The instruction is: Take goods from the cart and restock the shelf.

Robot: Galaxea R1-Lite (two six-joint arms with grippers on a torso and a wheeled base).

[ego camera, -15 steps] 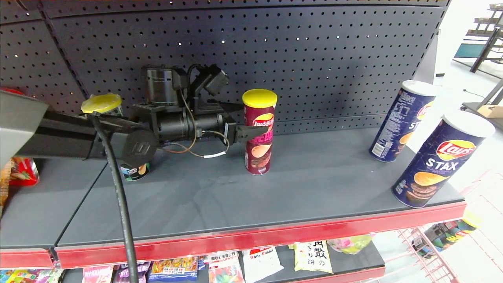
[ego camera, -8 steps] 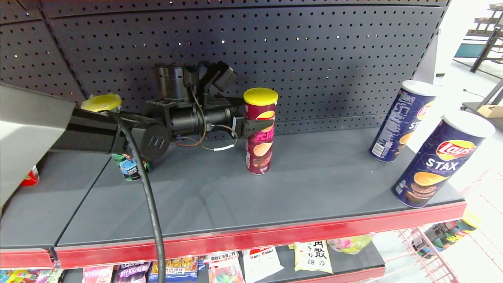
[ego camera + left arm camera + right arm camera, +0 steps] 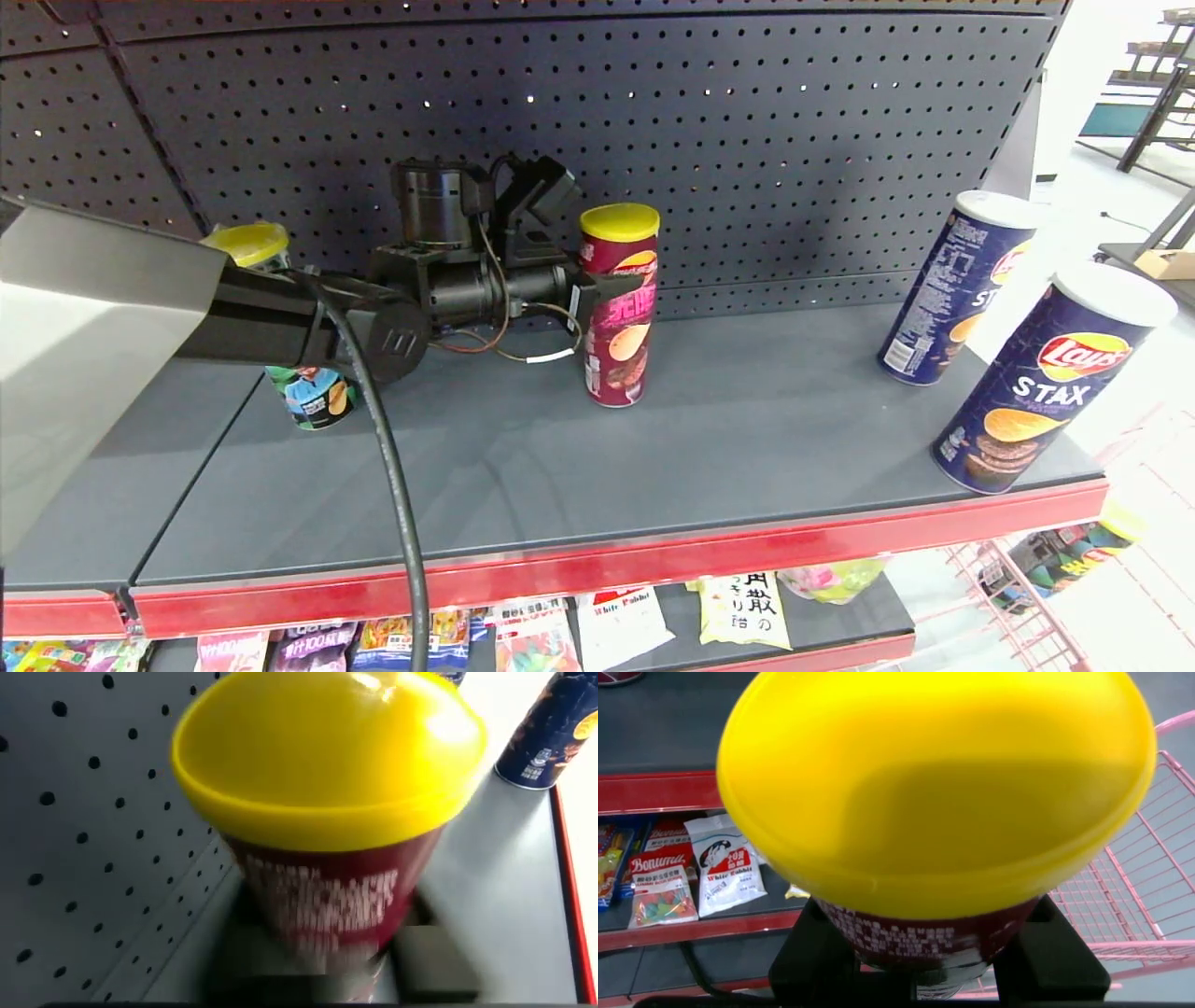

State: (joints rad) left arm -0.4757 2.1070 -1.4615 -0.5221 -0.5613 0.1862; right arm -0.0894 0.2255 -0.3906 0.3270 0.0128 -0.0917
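Item 1: maroon can (image 3: 618,355) with a yellow lid, standing about upright on the grey shelf (image 3: 579,485) near its middle, close to the pegboard back panel (image 3: 747,140). Its label carries a round red-and-yellow logo, pink characters and a picture of crisps; the white print on its side is too blurred to read in the left wrist view. The left gripper (image 3: 611,285) reaches in level from the left, and its fingers are closed on the upper half of this can, one on each side. Item 2: second maroon can (image 3: 938,784), also yellow-lidded, clamped between the black fingers of the right gripper (image 3: 934,971). It is held out in front of the red shelf edge (image 3: 654,793), above the lower shelf's snack packets (image 3: 729,863) and beside the pink wire cart (image 3: 1148,896). Item 3: teal can (image 3: 313,397) with a yellow lid, at the shelf's left, partly behind the left arm. Items 4 and 5: two tall dark blue cans with white lids, each with a logo and pictured crisps. One blue can (image 3: 948,289) stands toward the back right. The front blue can (image 3: 1046,373) stands at the front right corner, well apart from the maroon can. A black cable (image 3: 392,485) hangs down across the shelf front.
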